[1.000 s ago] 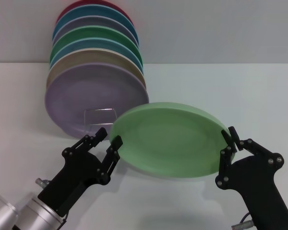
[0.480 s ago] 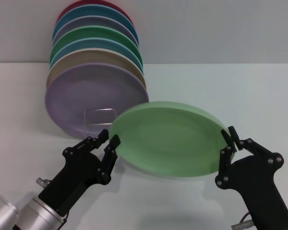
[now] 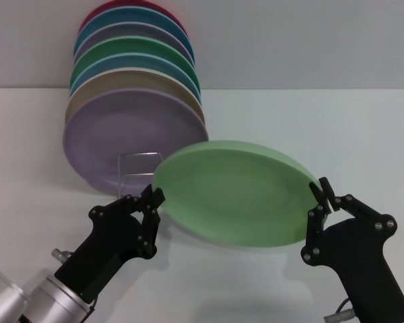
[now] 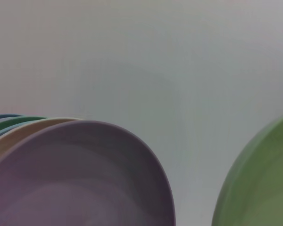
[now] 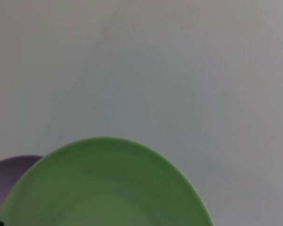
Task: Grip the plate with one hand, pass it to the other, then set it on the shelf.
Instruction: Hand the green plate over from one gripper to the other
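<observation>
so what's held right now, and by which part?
The light green plate, held off the table. The right tool is shut on its right rim; the left tool has its fingers at the opposite rim, grip not confirmed.

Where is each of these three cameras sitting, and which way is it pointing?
Head view: on the robot's head, looking forward and down at the light green plate, held between the left gripper and right gripper, with the stacked plates behind.
Left wrist view: on the left wrist, facing the lilac plate; no gripper shows.
Right wrist view: on the right wrist, facing the green plate's face; no gripper shows.
All three share the light green plate.
</observation>
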Controlling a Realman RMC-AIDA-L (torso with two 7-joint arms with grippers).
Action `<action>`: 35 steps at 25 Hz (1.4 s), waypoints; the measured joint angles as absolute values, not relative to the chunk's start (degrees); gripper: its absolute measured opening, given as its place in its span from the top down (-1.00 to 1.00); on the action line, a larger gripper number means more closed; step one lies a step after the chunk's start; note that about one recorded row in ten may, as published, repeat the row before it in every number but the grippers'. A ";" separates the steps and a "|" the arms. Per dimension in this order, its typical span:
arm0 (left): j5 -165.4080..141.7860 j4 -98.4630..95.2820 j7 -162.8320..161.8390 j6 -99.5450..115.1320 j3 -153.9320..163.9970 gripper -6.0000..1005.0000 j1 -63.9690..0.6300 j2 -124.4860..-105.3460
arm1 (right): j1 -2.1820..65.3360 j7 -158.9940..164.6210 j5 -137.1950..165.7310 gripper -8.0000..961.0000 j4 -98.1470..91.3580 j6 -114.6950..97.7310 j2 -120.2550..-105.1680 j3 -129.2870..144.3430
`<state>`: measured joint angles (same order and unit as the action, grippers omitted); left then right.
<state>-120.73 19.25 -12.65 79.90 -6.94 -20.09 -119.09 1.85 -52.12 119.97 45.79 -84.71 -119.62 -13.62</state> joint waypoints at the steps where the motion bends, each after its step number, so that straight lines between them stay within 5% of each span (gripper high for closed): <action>1: -120.75 19.25 -12.65 79.90 -6.94 0.68 -20.04 -119.09 | 1.85 -52.12 119.97 0.94 45.75 -84.71 -119.62 -13.62; 11: -120.53 19.25 -12.66 79.89 -6.97 0.93 -19.99 -119.09 | 1.87 -52.12 119.97 0.94 45.70 -84.59 -119.62 -13.62; 35: -120.60 19.15 -13.24 79.65 -7.02 0.92 -20.13 -119.08 | 2.02 -52.12 119.96 0.95 45.54 -84.38 -119.61 -13.61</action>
<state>-120.60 19.15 -13.24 79.65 -7.02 -20.13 -119.08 2.02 -52.12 119.96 45.54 -84.38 -119.61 -13.61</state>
